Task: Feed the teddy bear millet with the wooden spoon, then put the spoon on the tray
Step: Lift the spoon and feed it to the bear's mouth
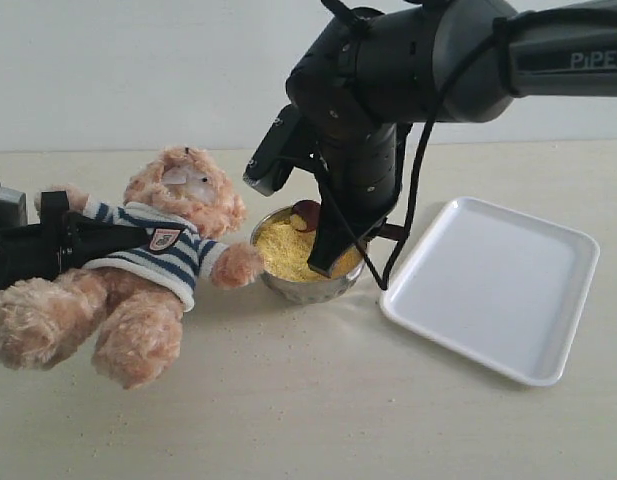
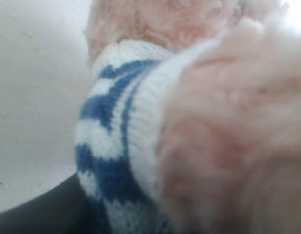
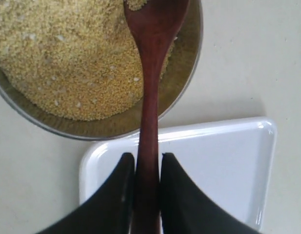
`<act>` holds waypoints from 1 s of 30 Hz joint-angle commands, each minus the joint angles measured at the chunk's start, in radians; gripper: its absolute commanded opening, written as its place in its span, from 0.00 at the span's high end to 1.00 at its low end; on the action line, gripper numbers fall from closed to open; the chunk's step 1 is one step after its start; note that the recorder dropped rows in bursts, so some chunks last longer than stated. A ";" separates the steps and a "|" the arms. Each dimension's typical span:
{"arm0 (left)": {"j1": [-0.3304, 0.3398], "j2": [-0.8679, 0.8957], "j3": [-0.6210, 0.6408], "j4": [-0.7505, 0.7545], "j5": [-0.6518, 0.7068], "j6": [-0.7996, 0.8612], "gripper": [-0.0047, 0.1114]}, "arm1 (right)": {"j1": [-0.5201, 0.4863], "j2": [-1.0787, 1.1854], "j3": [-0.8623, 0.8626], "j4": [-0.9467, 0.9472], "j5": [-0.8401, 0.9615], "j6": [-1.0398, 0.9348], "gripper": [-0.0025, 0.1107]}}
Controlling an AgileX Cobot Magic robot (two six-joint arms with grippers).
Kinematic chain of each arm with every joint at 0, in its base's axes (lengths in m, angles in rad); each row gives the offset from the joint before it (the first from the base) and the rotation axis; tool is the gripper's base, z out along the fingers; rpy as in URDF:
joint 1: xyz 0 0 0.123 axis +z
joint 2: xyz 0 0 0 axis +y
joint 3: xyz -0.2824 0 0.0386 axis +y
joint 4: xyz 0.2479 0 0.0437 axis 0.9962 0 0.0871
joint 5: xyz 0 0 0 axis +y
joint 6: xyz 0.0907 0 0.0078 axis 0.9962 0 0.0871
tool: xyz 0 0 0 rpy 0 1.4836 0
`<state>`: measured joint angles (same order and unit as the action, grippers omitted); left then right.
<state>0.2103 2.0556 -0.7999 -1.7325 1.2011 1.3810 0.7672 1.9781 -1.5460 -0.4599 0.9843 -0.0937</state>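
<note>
Spoon [image 3: 151, 68] handle pinched tight in right end effector [image 3: 148, 163], its tip holding millet above steel bowl [image 1: 308, 290]. Left end effector [image 1: 113, 238] clamped around bear [image 1: 183, 190] at striped torso, bear leaning back, one paw touching bowl rim. Tray [image 1: 508, 300] lies on table [image 1: 308, 420] just beside bowl, opposite bear.

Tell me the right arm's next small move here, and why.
Probably carry the loaded spoon to the bear's mouth: the right end effector grips the dark reddish-brown wooden spoon, whose bowl sits over the yellow millet heap in the round steel bowl, while the fuzzy striped-shirt teddy bear is held beside it.
</note>
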 commanded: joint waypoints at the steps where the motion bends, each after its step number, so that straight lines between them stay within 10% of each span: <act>1: 0.006 -0.005 -0.004 -0.012 0.020 0.006 0.92 | -0.001 -0.067 -0.002 0.002 0.002 0.002 0.98; 21: 0.012 -0.005 -0.004 -0.012 0.020 0.026 0.92 | 0.001 -0.162 -0.002 0.529 -0.309 -0.206 0.98; 30: 0.013 -0.005 -0.004 -0.012 0.020 0.022 0.92 | 0.053 -0.085 -0.002 0.348 -0.326 -0.194 0.98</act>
<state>0.2250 2.0556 -0.7999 -1.7325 1.2011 1.3984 0.8190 1.8873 -1.5460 -0.0220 0.6707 -0.3195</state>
